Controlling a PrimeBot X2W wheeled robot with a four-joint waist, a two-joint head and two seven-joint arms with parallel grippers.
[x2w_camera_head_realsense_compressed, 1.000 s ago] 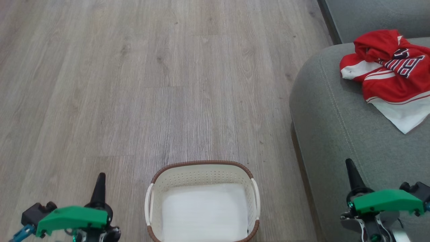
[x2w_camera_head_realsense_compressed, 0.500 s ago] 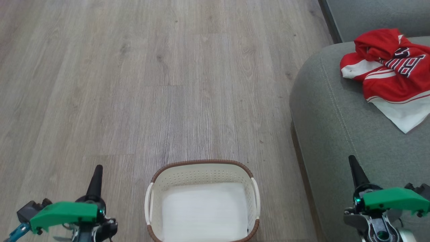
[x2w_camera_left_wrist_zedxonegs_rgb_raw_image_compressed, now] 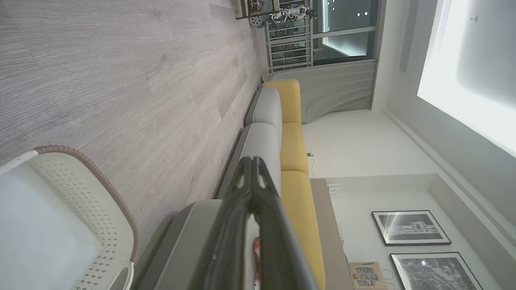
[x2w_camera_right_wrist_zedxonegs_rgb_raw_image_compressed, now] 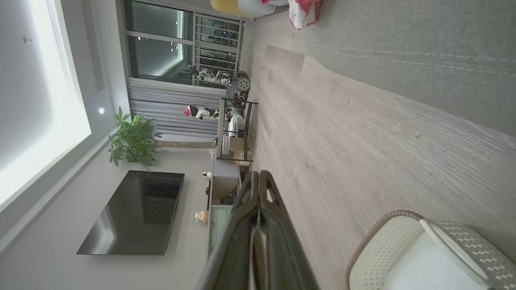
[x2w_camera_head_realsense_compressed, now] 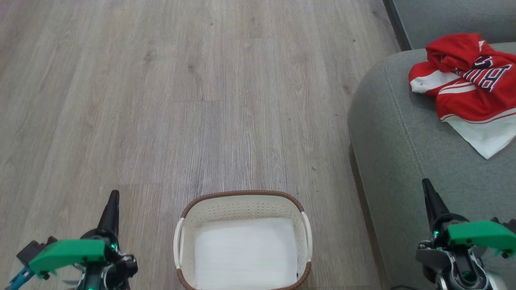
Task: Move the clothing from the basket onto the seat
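Observation:
The red and white clothing lies crumpled on the grey seat at the upper right, dark lettering showing; a bit of it shows in the right wrist view. The cream basket with its brown rim stands on the floor at the bottom centre, its flat white bottom bare; it also shows as the basket in the left wrist view and the basket in the right wrist view. My left gripper is shut at the basket's left over the floor. My right gripper is shut over the seat's front part, holding nothing.
Grey wood-look floor spreads ahead and left of the basket. The sofa runs on with yellow back cushions. A TV, a plant and a metal rack stand along the far wall.
Both arms have risen slightly in the head view, the left gripper drifting slightly left and the right slightly right. Clothing and basket stay put.

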